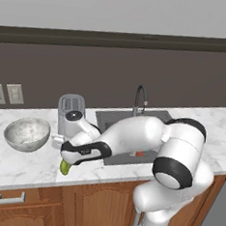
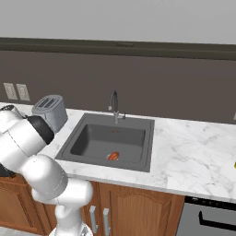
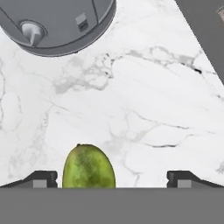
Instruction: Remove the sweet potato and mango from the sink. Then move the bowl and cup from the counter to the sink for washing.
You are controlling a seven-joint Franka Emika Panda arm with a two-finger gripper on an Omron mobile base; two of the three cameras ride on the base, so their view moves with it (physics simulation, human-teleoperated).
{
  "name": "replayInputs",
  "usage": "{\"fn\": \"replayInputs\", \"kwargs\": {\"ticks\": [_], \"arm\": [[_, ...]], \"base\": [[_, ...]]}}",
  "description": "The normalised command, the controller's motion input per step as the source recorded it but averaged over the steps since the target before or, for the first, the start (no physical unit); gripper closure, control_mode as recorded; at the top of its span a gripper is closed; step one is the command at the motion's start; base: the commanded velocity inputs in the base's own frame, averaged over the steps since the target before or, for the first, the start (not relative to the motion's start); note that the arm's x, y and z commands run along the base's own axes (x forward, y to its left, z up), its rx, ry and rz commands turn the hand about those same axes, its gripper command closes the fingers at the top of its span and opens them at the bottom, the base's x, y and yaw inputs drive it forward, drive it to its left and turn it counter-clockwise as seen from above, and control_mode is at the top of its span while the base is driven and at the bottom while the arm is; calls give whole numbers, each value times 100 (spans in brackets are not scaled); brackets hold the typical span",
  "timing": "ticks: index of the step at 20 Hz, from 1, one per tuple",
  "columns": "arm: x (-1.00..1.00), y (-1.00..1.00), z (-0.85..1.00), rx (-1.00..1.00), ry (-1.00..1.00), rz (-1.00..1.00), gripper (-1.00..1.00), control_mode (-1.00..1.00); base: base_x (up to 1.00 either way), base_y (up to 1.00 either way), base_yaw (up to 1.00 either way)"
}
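Grey toaster (image 3: 57,24) stands beyond the mango (image 3: 89,166) on marble counter (image 3: 144,113).

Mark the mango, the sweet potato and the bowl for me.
mango (image 3: 89,167), hand view, middle of its green skin, on the counter.
sweet potato (image 2: 113,156), right base view, its middle, on the sink floor.
bowl (image 1: 20,141), left base view, outer wall, on the counter.
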Motion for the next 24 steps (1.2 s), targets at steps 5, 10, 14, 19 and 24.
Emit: {"fn": "replayInputs", "kwargs": {"ticks": [5, 10, 14, 19, 24], "arm": [[-10, -20, 16, 0, -9, 0, -100, -100], [-12, -26, 12, 0, -9, 0, -100, -100], [-7, -27, 9, 0, -6, 0, -100, -100], [-4, -27, 16, 2, 0, 0, -100, -100], [-5, -30, 17, 3, 0, 0, -100, -100]], "base": [[0, 0, 0], [0, 0, 0], [0, 0, 0], [0, 0, 0], [0, 0, 0]]}}
